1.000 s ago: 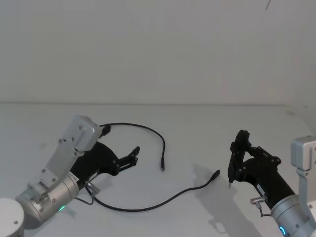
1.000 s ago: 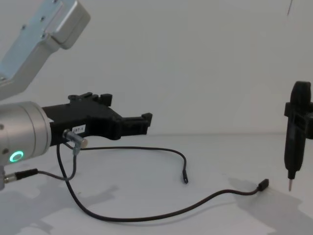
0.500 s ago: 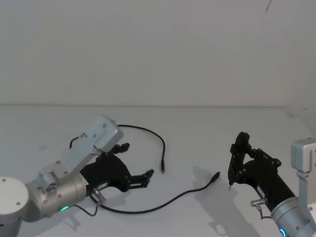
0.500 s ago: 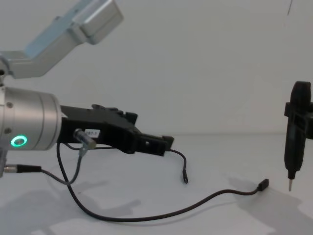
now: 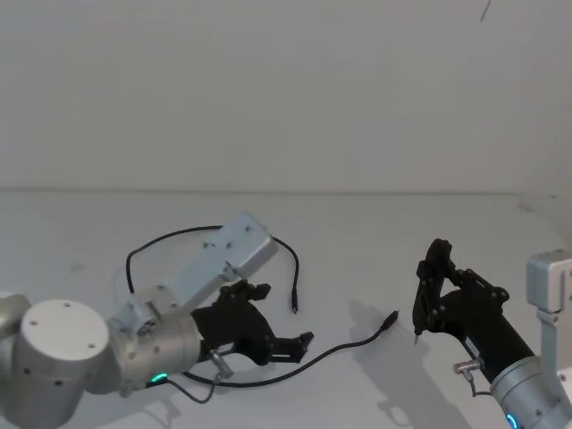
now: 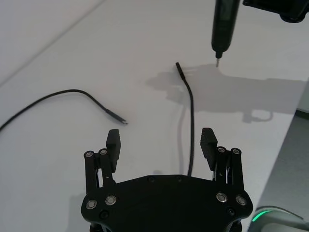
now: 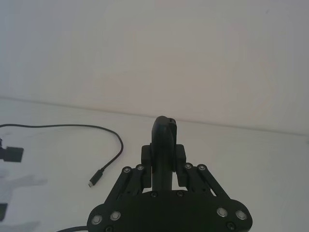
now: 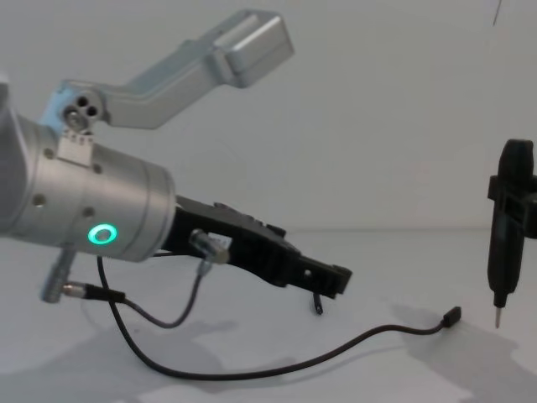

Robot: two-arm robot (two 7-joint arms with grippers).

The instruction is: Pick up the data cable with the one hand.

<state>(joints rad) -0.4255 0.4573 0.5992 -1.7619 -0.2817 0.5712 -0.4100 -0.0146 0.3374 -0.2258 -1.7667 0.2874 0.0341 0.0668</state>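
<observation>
Gaping wide in wrist view, left hand [image 6: 161, 145] frames data cable [image 6: 191, 121]; chest view suggests it hovers.

Robot lab or test bench. Plain white tabletop [image 5: 375, 232] runs back to a bare white wall [image 5: 286, 89]. Two silver robot arms reach over it: left arm [image 8: 84, 201] with a green ring light [image 8: 102, 234], right arm [image 5: 523, 384] carrying a slim black pen-like tool [image 8: 506, 243]. One thin black data cable [image 6: 191, 121] lies loose on the tabletop, laid out like a staged trial.
</observation>
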